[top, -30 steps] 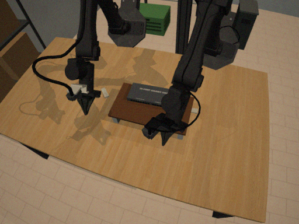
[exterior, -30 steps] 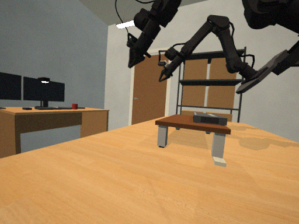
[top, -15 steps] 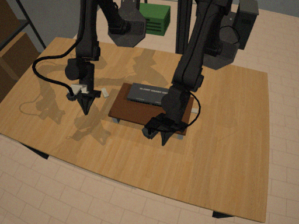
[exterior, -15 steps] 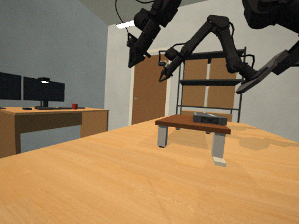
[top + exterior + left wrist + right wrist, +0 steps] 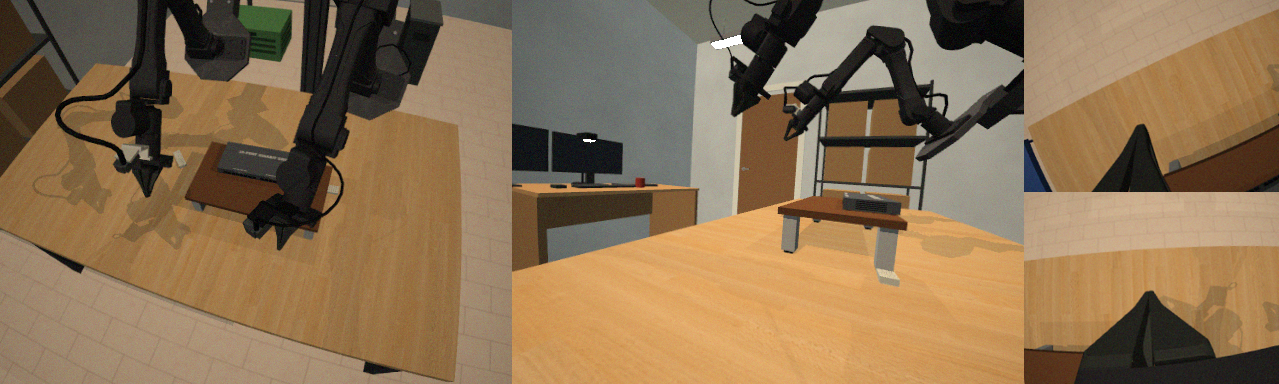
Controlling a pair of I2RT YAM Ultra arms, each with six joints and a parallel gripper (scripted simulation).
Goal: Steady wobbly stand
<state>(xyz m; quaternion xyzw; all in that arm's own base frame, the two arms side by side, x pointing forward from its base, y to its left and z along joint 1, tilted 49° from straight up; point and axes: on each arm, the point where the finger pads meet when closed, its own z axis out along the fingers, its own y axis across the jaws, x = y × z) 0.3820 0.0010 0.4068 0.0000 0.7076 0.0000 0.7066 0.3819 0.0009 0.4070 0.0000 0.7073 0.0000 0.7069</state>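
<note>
1) Left gripper (image 5: 280, 245) (image 5: 735, 112) (image 5: 1140, 125), closed, its pincer tips together with nothing between them; it hangs above the table (image 5: 400, 260) (image 5: 712, 300) (image 5: 1152, 99) (image 5: 1101, 286), pointing downward

2) Right gripper (image 5: 148, 194) (image 5: 788, 137) (image 5: 1150, 292), likewise closed and holding nothing; its tips are above the table, well apart from those of the left pincer

3) Brown-topped stand (image 5: 240, 192) (image 5: 812, 205) (image 5: 1225, 167) (image 5: 1050, 365), on its grey legs, lower than both pincers; in the top view it extends leftward and upward from the left pincer, and lies to the right of the right pincer; whether it is fully level cannot be told

4) Network switch (image 5: 247, 162) (image 5: 874, 204) (image 5: 1272, 185), lying on the stand's top; in the top view it is up and to the left of the left pincer's tips, its far end partly hidden by that arm

5) First pale wedge (image 5: 333, 189) (image 5: 888, 276), on the table, below the left pincer's level and up to its right in the top view; in the exterior view its inner end meets the foot of a grey leg (image 5: 885, 250); how far it reaches underneath cannot be told

6) Second pale wedge (image 5: 180, 158), on the table, up and to the right of the right pincer in the top view; it lies beside the stand, apart from its brown top
</note>
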